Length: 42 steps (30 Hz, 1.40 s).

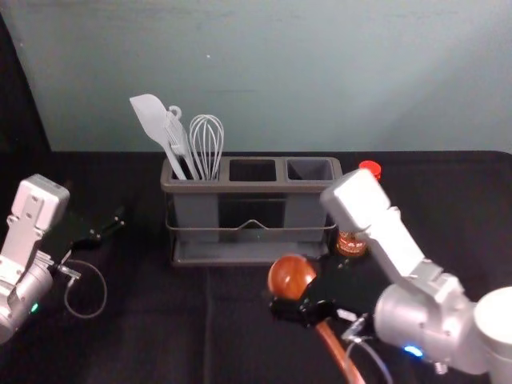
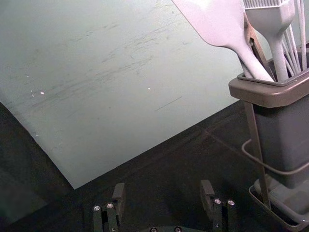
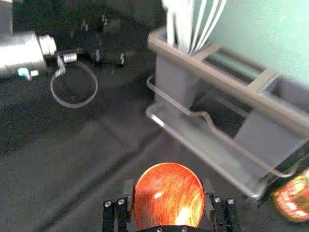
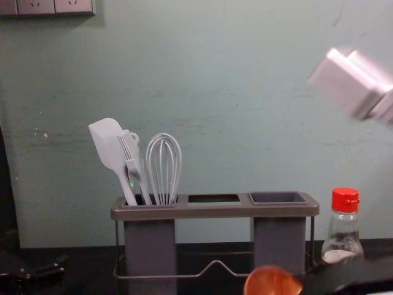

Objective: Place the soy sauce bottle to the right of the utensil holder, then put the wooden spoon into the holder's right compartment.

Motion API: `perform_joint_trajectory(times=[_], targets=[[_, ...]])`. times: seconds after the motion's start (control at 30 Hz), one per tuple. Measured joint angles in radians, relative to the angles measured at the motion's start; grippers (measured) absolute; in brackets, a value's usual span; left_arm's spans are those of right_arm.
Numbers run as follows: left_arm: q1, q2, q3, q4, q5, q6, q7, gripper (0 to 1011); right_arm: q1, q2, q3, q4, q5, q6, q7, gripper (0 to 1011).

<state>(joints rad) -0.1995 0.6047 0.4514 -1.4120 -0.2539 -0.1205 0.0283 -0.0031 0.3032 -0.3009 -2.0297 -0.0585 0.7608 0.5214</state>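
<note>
the wooden spoon (image 1: 291, 276) is showing at the lower middle of the head view, its round bowl (image 3: 169, 179) tipping toward the holder and its handle (image 1: 340, 352) running down toward the bottom edge. the right hand (image 1: 300, 310) is closing around the bowl near the neck, one finger lying along each side, and the chest view is showing the bowl raised off the bench (image 1: 160, 344) at the bottom edge, right of center. the left hand (image 2: 162, 198) is waiting wide and holding nothing, at the left edge of the head view.

the spoon is probably going to handle as light and stiff, not fragile, but its glossy, curving bowl is looking slippery, so a pinch on the rim may be letting it roll or swing. the best hold is likely coming from both sides where bowl is narrowing into neck, leaving the long handle free to be going first into the right compartment (image 1: 310, 170), at upper right of center.

the soy sauce bottle (image 4: 344, 233) is already standing beside the right end of the utensil holder (image 4: 215, 211), at the chest view's lower right; being tall and smooth, it is calling for wide clearance.
</note>
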Motion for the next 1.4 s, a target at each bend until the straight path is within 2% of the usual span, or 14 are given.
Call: perform_joint_trajectory(times=[0.23, 0.3, 0.33, 0.4, 0.47, 0.5, 0.53, 0.57, 0.63, 0.67, 0.8, 0.97, 1.1, 1.4], targets=[[0.000, 0.000, 0.000, 0.000, 0.000, 0.000, 0.000, 1011, -0.061, 0.012, 0.086, -0.045, 0.064, -0.138, -0.008, 841], [0.000, 0.000, 0.000, 0.000, 0.000, 0.000, 0.000, 1011, -0.089, 0.017, 0.110, -0.055, 0.076, -0.237, -0.020, 841], [0.000, 0.000, 0.000, 0.000, 0.000, 0.000, 0.000, 1011, -0.106, 0.020, 0.125, -0.056, 0.090, -0.312, -0.024, 841], [0.000, 0.000, 0.000, 0.000, 0.000, 0.000, 0.000, 1011, -0.119, 0.021, 0.139, -0.053, 0.108, -0.379, -0.022, 841], [0.000, 0.000, 0.000, 0.000, 0.000, 0.000, 0.000, 1011, -0.138, 0.022, 0.151, -0.047, 0.119, -0.487, -0.026, 841], [0.000, 0.000, 0.000, 0.000, 0.000, 0.000, 0.000, 1011, -0.151, 0.021, 0.155, -0.042, 0.118, -0.564, -0.039, 842], [0.000, 0.000, 0.000, 0.000, 0.000, 0.000, 0.000, 1011, -0.151, 0.021, 0.155, -0.042, 0.118, -0.564, -0.039, 842], [0.000, 0.000, 0.000, 0.000, 0.000, 0.000, 0.000, 1011, -0.164, 0.020, 0.156, -0.036, 0.108, -0.644, -0.058, 842], [0.000, 0.000, 0.000, 0.000, 0.000, 0.000, 0.000, 1011, -0.173, 0.017, 0.155, -0.030, 0.094, -0.714, -0.077, 841], [0.000, 0.000, 0.000, 0.000, 0.000, 0.000, 0.000, 1011, -0.182, 0.014, 0.154, -0.021, 0.081, -0.788, -0.097, 841], [0.000, 0.000, 0.000, 0.000, 0.000, 0.000, 0.000, 1012, -0.192, 0.008, 0.153, 0.000, 0.057, -0.925, -0.142, 842], [0.000, 0.000, 0.000, 0.000, 0.000, 0.000, 0.000, 1011, -0.193, 0.010, 0.151, 0.010, 0.050, -0.970, -0.166, 842], [0.000, 0.000, 0.000, 0.000, 0.000, 0.000, 0.000, 1012, -0.190, 0.017, 0.143, 0.010, 0.048, -0.939, -0.172, 841], [0.000, 0.000, 0.000, 0.000, 0.000, 0.000, 0.000, 1012, -0.190, 0.015, 0.145, 0.010, 0.048, -0.946, -0.171, 841]])
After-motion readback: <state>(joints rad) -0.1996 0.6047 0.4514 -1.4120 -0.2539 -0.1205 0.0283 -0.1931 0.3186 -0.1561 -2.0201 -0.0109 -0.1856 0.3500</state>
